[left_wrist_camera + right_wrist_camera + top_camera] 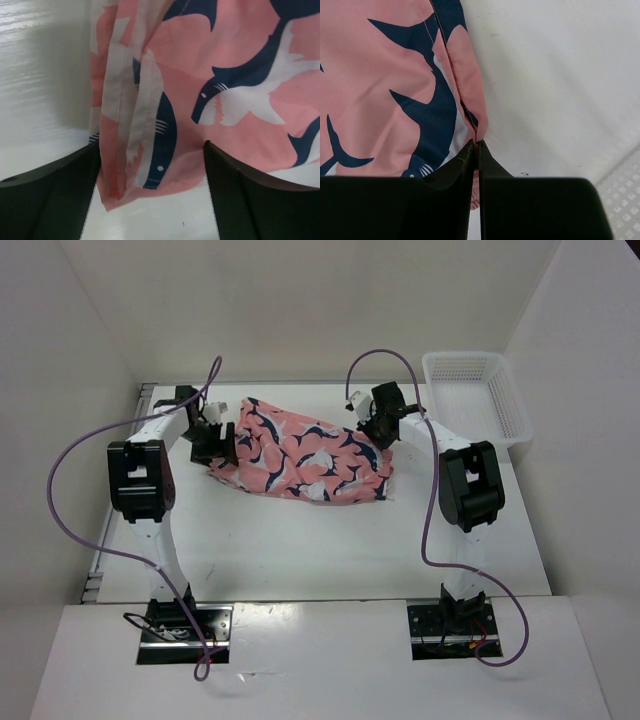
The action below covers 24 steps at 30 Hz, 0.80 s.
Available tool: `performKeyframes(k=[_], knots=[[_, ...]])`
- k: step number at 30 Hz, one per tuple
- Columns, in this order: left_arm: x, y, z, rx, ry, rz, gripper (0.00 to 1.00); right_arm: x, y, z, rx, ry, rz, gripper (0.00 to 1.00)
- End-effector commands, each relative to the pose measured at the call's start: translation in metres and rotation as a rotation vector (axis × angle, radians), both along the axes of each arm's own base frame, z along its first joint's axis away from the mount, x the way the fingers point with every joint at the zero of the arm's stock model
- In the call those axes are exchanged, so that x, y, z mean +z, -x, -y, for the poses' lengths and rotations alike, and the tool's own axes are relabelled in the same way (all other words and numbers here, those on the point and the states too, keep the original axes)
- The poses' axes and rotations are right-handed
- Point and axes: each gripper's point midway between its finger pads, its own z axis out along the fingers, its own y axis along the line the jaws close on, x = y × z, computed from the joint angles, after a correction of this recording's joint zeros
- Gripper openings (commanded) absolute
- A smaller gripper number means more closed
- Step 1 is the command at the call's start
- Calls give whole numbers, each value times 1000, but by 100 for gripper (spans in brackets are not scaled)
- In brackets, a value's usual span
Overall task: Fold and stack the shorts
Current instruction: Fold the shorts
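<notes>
Right pincer (476, 146) tight on rumpled salmon shark-print shorts (300, 452)

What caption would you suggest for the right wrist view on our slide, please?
Close-up: the right hand pinches the seamed edge of the shorts on the white table.

No text, label or number can be read (the shorts (300, 455) apparently bear only shark shapes).
</notes>
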Motion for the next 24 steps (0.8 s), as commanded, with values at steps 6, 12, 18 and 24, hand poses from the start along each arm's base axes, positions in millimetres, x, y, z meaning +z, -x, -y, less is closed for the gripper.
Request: performKeyframes(k=[6, 12, 18, 24], knots=[[-29, 3, -8, 13, -11, -33, 12, -3, -1, 0, 7, -7, 17, 6], [-16, 23, -43, 97, -60, -24, 0, -4, -8, 11, -15, 47, 57, 0], [-11, 42, -47, 112, -81, -35, 0, 0, -25, 10, -37, 49, 96, 0], [-10, 47, -38, 99, -33, -38, 16, 17, -30, 0, -59, -21, 114, 69]])
